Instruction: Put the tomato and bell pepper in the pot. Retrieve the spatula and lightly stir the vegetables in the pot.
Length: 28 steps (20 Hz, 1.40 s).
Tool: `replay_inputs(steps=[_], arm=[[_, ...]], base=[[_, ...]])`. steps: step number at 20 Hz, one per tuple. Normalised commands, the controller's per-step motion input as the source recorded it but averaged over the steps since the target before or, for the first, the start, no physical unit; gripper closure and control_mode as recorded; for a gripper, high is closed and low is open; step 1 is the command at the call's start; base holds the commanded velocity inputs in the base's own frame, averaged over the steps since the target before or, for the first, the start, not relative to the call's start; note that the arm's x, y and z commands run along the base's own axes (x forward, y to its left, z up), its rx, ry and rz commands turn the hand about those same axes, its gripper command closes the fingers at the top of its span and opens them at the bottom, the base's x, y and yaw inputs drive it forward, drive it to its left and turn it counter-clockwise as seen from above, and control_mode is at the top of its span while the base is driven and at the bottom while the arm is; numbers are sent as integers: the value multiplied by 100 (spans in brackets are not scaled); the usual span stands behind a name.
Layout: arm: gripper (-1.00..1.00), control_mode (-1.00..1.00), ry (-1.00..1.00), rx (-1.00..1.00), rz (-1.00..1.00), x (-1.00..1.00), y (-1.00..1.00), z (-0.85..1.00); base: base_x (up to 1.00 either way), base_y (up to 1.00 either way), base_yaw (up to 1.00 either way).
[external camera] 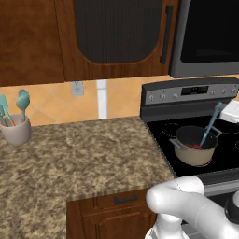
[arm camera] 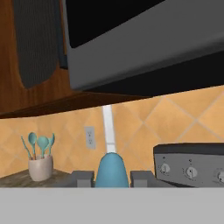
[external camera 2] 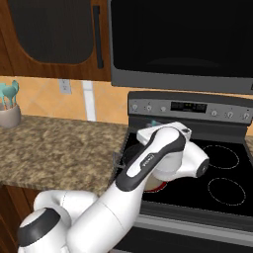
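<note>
Teal spoons (external camera: 18,105) in cup (external camera: 16,130)

In the right base view the robot's arm (external camera 2: 148,168) hides most of the pot (external camera 2: 157,186). The red bits (external camera: 196,146) inside are too small to tell.

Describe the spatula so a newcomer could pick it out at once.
Start at the black glass stovetop right of the speckled granite counter. On its front-left burner sits a squat cream pot. The slim light-blue spatula stands tilted inside it, unlike the teal round-headed spoons bunched in the beige cup.
</note>
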Motion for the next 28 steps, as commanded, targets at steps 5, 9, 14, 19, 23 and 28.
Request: replay_inputs(steps=[5, 9, 14, 19, 23, 28], arm=[[100, -100, 0, -2, 0, 0, -4, -17], [100, -100, -2, -3, 0, 1, 0, -37], [100, -100, -7, -2, 0, 27, 0, -16], [100, -100, -13, 0, 0, 47, 0, -16], [100, -100, -4, 0, 0, 16, -4, -31], [100, -100, 1, 0, 0, 0, -25, -19]], base=[[0, 0, 0], [0, 0, 0], [0, 0, 0], [0, 0, 0], [0, 0, 0], [0, 0, 0]])
